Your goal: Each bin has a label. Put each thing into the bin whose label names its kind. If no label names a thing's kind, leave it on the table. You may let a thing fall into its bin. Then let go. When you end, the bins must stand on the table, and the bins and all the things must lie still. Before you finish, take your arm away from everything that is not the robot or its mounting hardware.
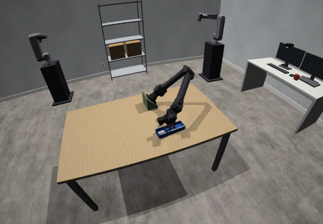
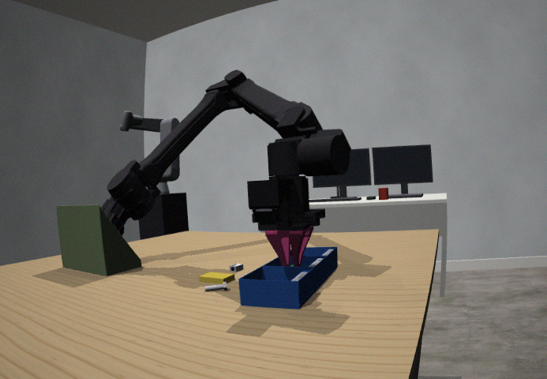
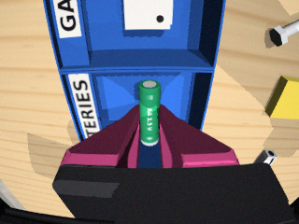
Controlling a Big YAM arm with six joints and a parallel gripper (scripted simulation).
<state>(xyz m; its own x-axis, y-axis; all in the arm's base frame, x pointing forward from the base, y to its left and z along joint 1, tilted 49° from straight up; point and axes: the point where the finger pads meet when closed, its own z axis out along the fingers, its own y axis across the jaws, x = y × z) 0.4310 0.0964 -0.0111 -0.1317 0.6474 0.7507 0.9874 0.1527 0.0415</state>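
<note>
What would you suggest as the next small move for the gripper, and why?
Probably open the gripper to release the green cylindrical battery: its pink fingers hold it over the blue compartment whose partly hidden label reads "TERIES", and its tips appear below the rim.

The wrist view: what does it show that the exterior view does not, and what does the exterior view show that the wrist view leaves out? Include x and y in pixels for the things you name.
Only the wrist view shows the white piece with a black dot [image 3: 149, 14] in one compartment and readable label lettering, such as "TERIES".

Only the exterior view shows the green wedge-shaped block [image 2: 81, 238], the two monitors [image 2: 402, 163] and the red mug [image 2: 383, 193].

Both show the blue bin row [image 2: 269, 292] [image 3: 137, 60], the bolt [image 2: 215, 287] [image 3: 286, 35], the yellow block [image 2: 216, 277] [image 3: 286, 99] and the hand [image 2: 292, 263] [image 3: 149, 112].
</note>
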